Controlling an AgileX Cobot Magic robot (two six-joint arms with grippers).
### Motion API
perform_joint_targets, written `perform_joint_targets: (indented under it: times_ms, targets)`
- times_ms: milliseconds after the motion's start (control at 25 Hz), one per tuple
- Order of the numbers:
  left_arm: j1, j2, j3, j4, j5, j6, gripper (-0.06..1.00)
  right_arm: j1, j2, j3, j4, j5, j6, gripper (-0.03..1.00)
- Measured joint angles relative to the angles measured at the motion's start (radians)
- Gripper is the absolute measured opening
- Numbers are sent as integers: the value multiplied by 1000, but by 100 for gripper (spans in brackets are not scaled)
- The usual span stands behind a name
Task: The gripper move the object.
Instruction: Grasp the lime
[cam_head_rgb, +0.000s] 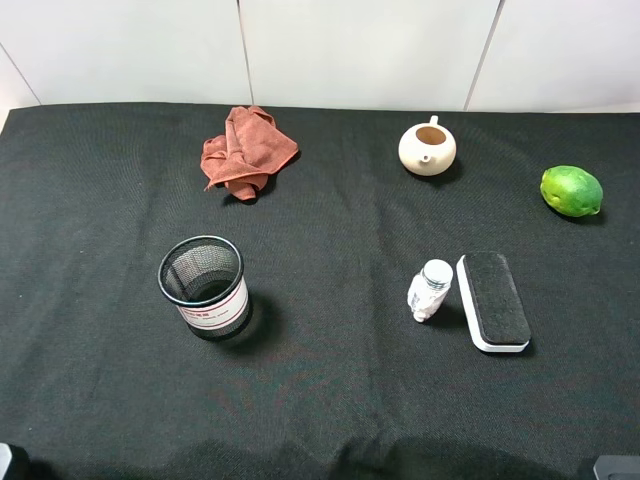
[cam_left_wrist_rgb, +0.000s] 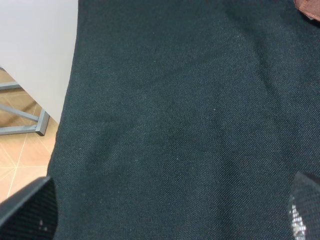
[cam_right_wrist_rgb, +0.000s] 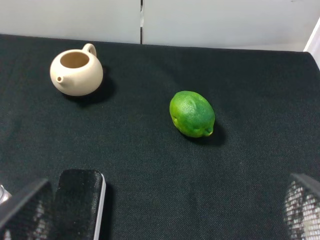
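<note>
The bright green lime-like fruit (cam_head_rgb: 571, 190) lies on the black cloth-covered table (cam_head_rgb: 330, 400) at the far right, right of the cream teapot (cam_head_rgb: 428, 148). In the right wrist view the fruit (cam_right_wrist_rgb: 192, 113) lies on its side ahead of my right gripper (cam_right_wrist_rgb: 165, 210). That gripper is open and empty, well short of the fruit, with its fingertips (cam_right_wrist_rgb: 25, 210) at the picture's lower corners. My left gripper (cam_left_wrist_rgb: 167, 215) is open and empty over bare black cloth near the table's left edge. Neither claw shows clearly in the exterior view.
A red crumpled cloth (cam_head_rgb: 247, 150) lies at the back left. A black mesh cup (cam_head_rgb: 203, 285) stands left of centre. A white bottle (cam_head_rgb: 430, 290) stands beside a black eraser (cam_head_rgb: 492, 300), which also shows in the right wrist view (cam_right_wrist_rgb: 79, 202). The teapot (cam_right_wrist_rgb: 76, 72) stands apart from the fruit.
</note>
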Motion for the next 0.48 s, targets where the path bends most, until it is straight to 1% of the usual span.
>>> perform_joint_targets:
  times_ms: [480]
  targets:
    - [0,0,0,1,0,0,97,0,0,0,0,0,0,69]
